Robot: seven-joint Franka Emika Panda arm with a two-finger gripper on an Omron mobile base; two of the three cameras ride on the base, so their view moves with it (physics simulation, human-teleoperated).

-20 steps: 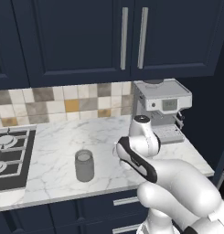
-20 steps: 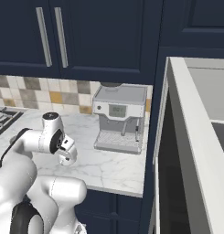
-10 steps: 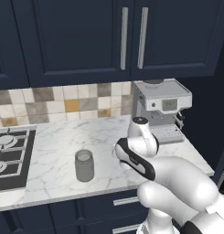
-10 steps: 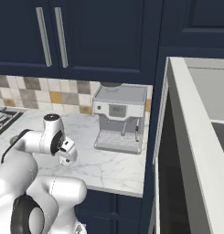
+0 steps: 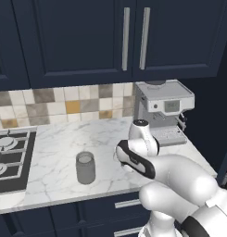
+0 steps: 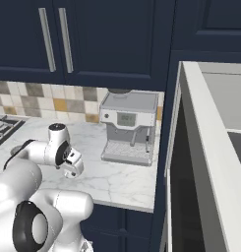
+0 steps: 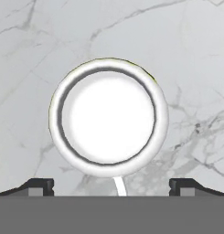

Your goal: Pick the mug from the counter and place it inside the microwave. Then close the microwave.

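Seen from straight above in the hand view, the white mug (image 7: pixel 109 116) stands upright on the white marble counter (image 7: pixel 191 55), its thin handle pointing toward the bottom edge. My gripper (image 7: pixel 112 185) hangs over it, open, with one dark fingertip (image 7: pixel 40 185) at each side and nothing between them. In the left base view my hand (image 5: pixel 131 157) is low over the counter (image 5: pixel 54 143), and the arm hides the mug. In the right base view the gripper (image 6: pixel 74 171) points down at the counter (image 6: pixel 122 177). The microwave (image 6: pixel 205 147) shows as a pale frame at the right.
A grey translucent jar (image 5: pixel 85 167) stands left of my hand. A silver coffee machine (image 5: pixel 163 111) sits at the back right of the counter, also seen as the coffee machine (image 6: pixel 128 125). A gas hob (image 5: pixel 8 157) lies at the far left.
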